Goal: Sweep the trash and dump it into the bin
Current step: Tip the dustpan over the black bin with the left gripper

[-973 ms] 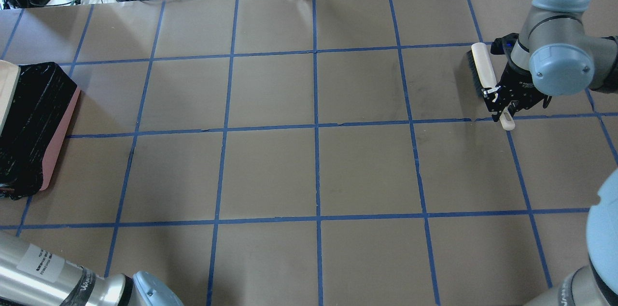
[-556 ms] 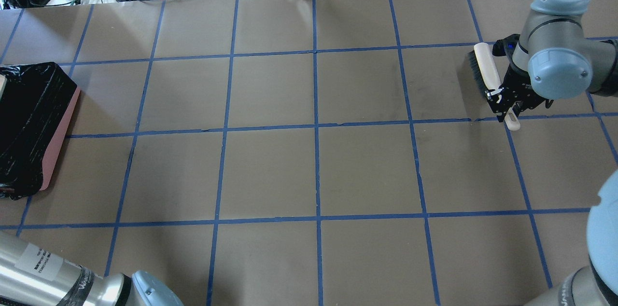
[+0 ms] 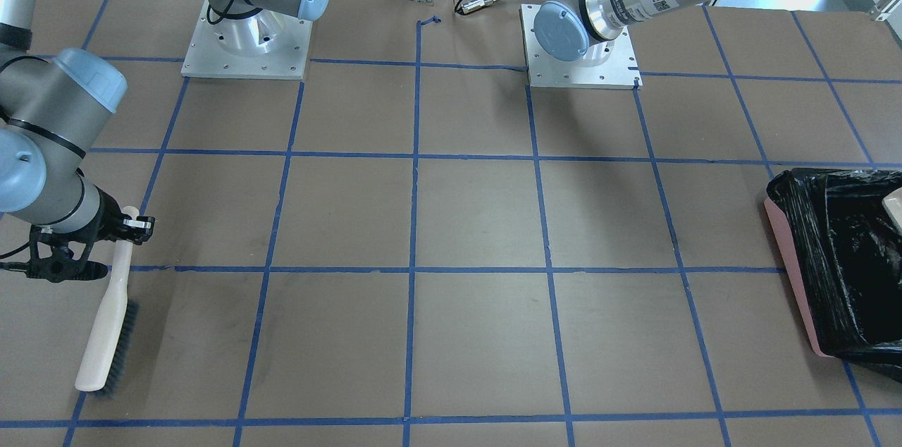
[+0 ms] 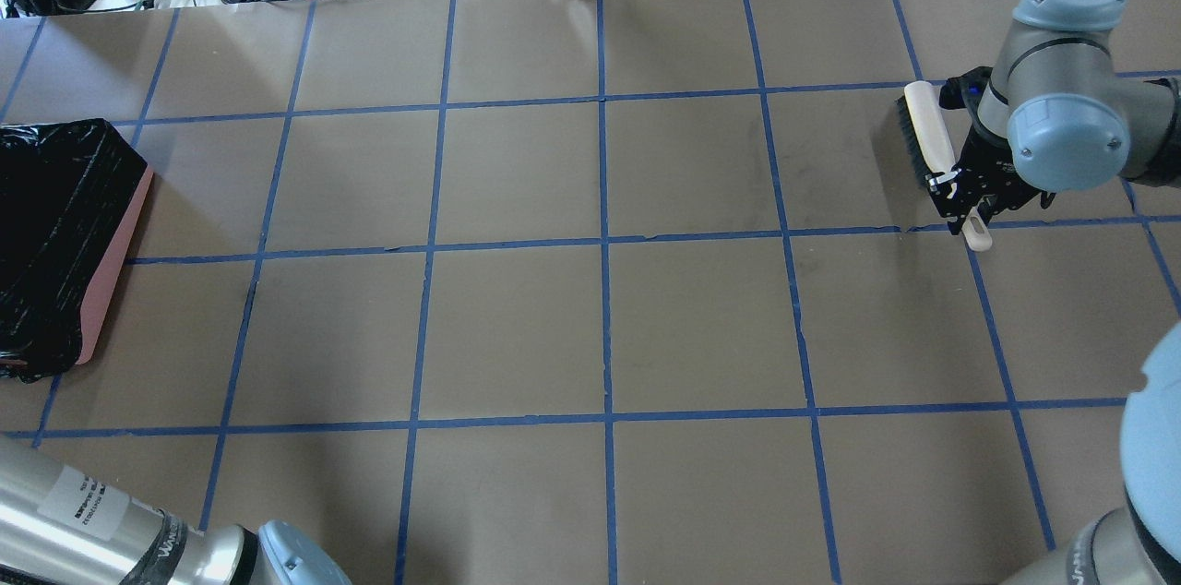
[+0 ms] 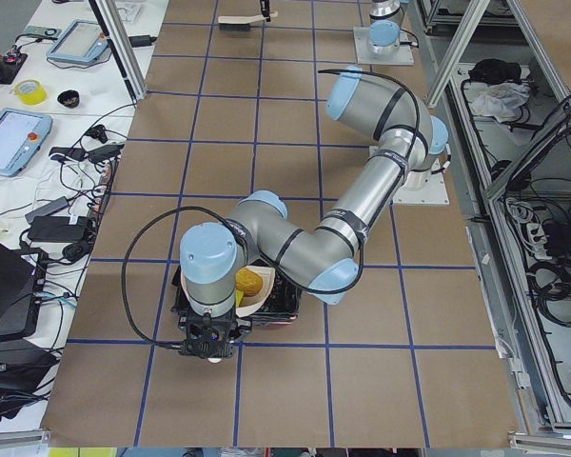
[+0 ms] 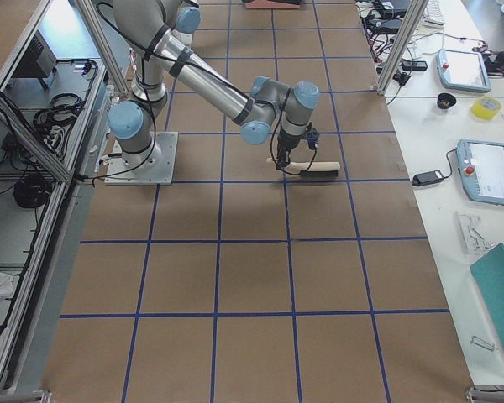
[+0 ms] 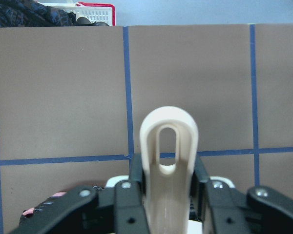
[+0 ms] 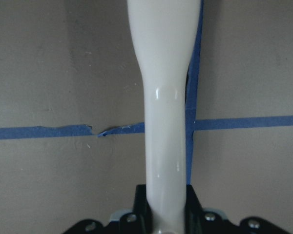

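A brown worktop (image 4: 517, 327) marked with a blue tape grid, and two robot arms working at opposite edges.

At the worktop's left edge sits the bin (image 4: 109, 276), pink-sided and lined with a glossy black bag. The left gripper (image 7: 168, 181) is clamped on the looped beige handle of a dustpan (image 7: 169, 116), which hangs over the bin. The side view shows a golden-brown lump of trash (image 5: 246, 283) lying in the pan above the black liner. A second, yellow piece of trash shows beside it.

Near the right edge, toward the far side from the robot, the right gripper (image 4: 960, 197) grips the pale handle of a brush (image 4: 925, 128). The dark bristles are low at the worktop, well apart from the bin. Whether they touch the surface cannot be told.

The step in hand looks like the dump: sweeping appears finished, since no trash shows on the open worktop. The next move probably calls for tipping the pan further so the trash slides into the liner, keeping the pan's lip inside the bin's rim.
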